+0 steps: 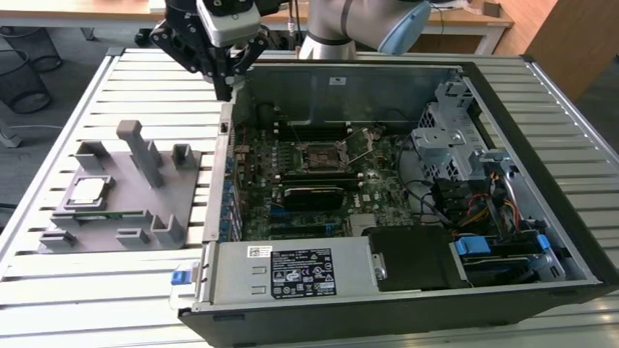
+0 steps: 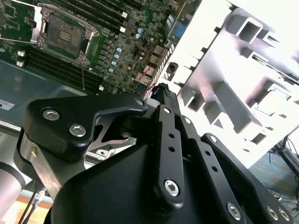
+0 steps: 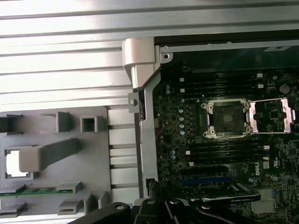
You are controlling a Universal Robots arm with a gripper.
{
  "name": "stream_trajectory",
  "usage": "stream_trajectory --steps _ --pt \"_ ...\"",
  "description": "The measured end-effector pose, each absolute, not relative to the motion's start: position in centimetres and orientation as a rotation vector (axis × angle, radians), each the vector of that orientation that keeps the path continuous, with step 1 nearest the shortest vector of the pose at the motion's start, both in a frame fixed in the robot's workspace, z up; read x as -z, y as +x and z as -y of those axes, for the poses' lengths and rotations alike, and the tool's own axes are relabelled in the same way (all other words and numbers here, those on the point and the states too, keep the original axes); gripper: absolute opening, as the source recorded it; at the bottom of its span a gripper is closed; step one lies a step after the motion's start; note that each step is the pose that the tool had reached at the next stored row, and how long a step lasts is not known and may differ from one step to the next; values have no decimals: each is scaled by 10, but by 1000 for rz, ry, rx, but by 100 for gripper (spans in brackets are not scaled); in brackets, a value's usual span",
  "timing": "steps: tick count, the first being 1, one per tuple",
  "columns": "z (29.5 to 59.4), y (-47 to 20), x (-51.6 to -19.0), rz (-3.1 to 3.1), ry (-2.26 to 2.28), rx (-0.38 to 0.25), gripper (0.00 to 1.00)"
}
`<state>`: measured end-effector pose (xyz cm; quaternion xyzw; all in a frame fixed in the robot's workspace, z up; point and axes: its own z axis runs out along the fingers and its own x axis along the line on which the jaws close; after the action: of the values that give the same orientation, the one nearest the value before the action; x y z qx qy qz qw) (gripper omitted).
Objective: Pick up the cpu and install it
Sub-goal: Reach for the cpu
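— So, where does the cpu sit right now?

— Your cpu (image 1: 87,190) lies flat in its square pocket on the grey fixture (image 1: 121,212). That fixture is out on the slatted counter (image 1: 145,80) at the exterior view's left, well apart from the socket inside the computer case (image 1: 503,101). The first wrist view shows the cpu (image 3: 13,165) as a pale square partly behind the fixture's tall post (image 3: 46,156). The green memory stick (image 3: 32,191) lies near it in another slot.

— And the fingers?

— Your fingers (image 1: 225,81) are pressed together to a point and carry nothing. They hang above the case's side wall, between the fixture and the motherboard. The second wrist view shows the fingers (image 2: 164,109) meeting at the tip as well.

— Is the socket ready?

— It looks so. The socket (image 1: 323,155) is bare and its load plate (image 3: 273,114) is swung open.

— How should the pick go?

— You are at the reach, I'd say, with nothing gripped yet. Spread the fingers wider than the chip before you descend. Come down straight, since the pocket walls hug its edges. Take it by two opposite edges, level and with light force. A tilted grip would likely carry over into the seating. Mind the tall post right beside the pocket, and keep clear of the memory stick.
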<state>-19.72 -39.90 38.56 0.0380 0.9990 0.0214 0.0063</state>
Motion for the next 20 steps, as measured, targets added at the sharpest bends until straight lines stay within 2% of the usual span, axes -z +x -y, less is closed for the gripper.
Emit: stream_trajectory --steps 20 --pt "399 -217 -383 -3131 119 -67 11"
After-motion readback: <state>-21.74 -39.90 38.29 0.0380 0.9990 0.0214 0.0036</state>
